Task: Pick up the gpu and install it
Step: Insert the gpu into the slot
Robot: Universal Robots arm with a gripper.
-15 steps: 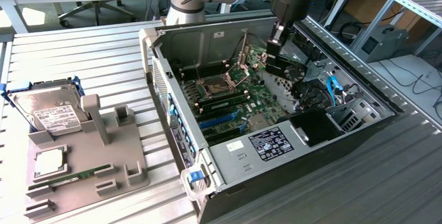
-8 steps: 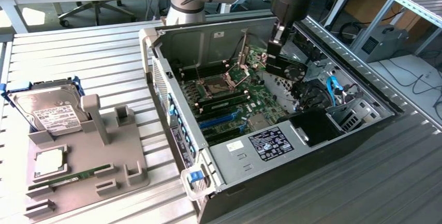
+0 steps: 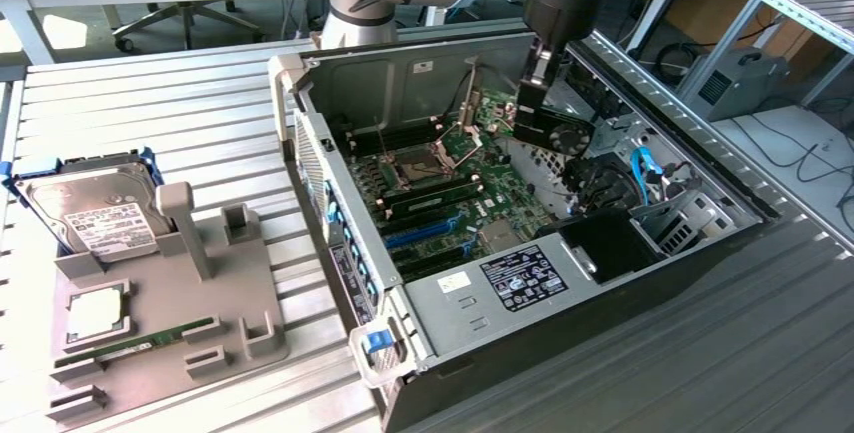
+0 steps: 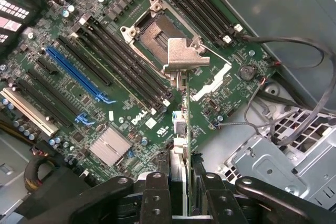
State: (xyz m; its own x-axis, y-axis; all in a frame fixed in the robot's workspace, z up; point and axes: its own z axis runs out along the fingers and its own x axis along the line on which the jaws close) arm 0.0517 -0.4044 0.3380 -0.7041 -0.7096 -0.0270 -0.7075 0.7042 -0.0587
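Observation:
My gripper (image 3: pixel 537 88) hangs inside the open computer case (image 3: pixel 441 298), shut on the gpu (image 3: pixel 558 131), a thin black card with a small fan. In the wrist view the gpu (image 4: pixel 181 127) is seen edge-on between my fingers (image 4: pixel 156 190), and its silver bracket (image 4: pixel 185 56) points down at the green motherboard (image 4: pixel 105 103). The card floats above the board, apart from it, near the empty CPU socket (image 4: pixel 157 35). The blue expansion slots (image 4: pixel 73 72) lie off to one side of the card.
On the exterior view's left a grey fixture (image 3: pixel 200 303) holds a silver hard drive (image 3: pixel 94 215) and a green memory stick (image 3: pixel 140 343). Loose cables (image 4: pixel 294 61) and a metal drive cage (image 4: pixel 283 156) crowd one side of the case. Case walls (image 3: pixel 314 143) rise around the board.

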